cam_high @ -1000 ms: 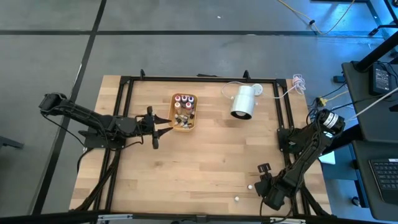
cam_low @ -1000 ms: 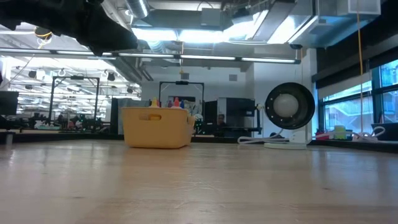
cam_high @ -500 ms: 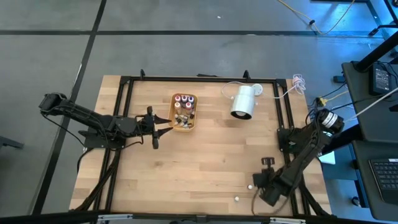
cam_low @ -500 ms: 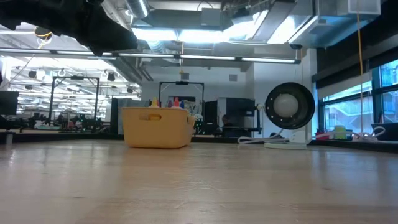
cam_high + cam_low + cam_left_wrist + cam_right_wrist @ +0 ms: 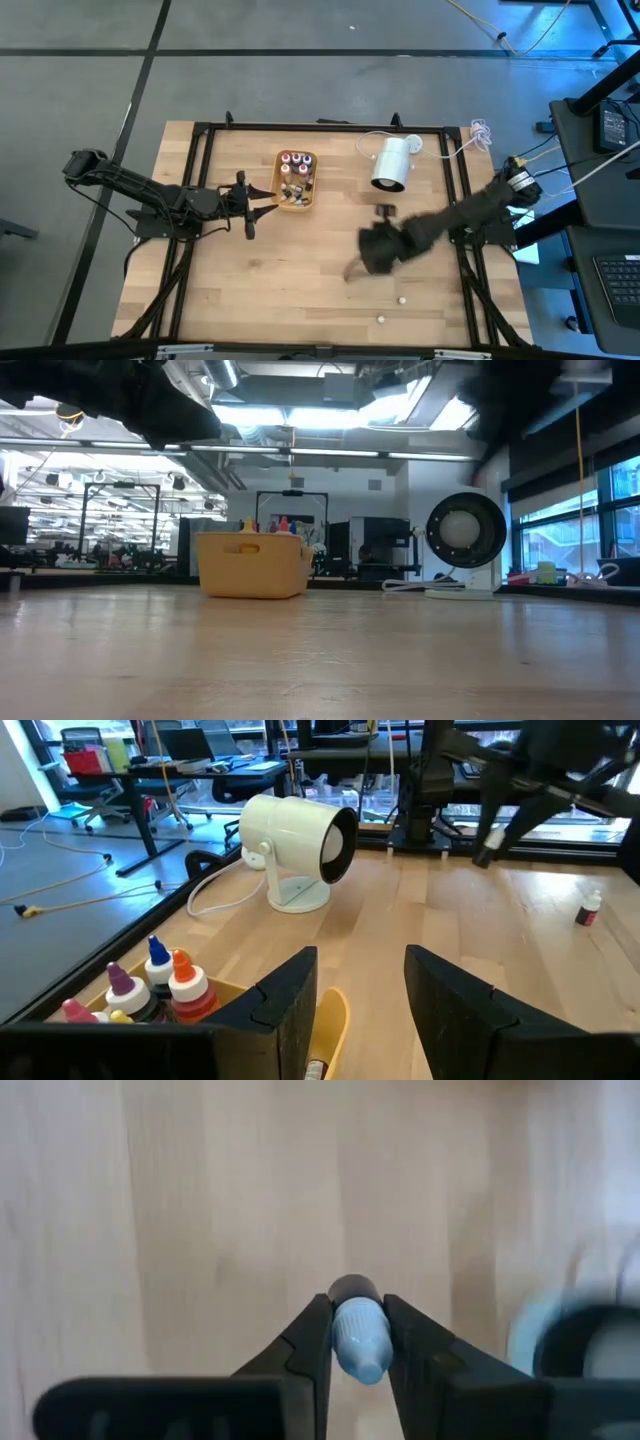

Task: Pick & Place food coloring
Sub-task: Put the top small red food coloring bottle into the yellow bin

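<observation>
The orange tray (image 5: 295, 182) at the table's far middle holds several food coloring bottles (image 5: 160, 982), standing cap up. Just left of the tray my left gripper (image 5: 250, 206) hangs open, its fingers (image 5: 290, 1005) over the tray's rim and touching nothing. My right gripper (image 5: 358, 265) is above the table's middle, blurred, and shut on a small food coloring bottle with a pale blue tip (image 5: 358, 1335). Two more small bottles (image 5: 401, 299) (image 5: 380, 319) stand on the table near the front right; one has a white cap and red body (image 5: 590, 908). My right gripper pinches the small bottle at its pale blue cap end (image 5: 360, 1348) between its two fingers (image 5: 312, 1342). The fingers slant down from above. The bottle is lifted clear of the table, and its dark end (image 5: 354, 1289) sticks out past the fingertips.
A large white cylinder (image 5: 392, 165) lies on its stand at the far right, with a white cable (image 5: 470, 135) running to the table's far right corner. A black frame (image 5: 205, 180) rims the tabletop. Bare wood stretches across the middle and the front left.
My right gripper has swung fast from the table's near right corner, up and toward the far-left, to above the table's middle; its arm shows blurred now. The two small bottles near the front right have stayed where they were.
</observation>
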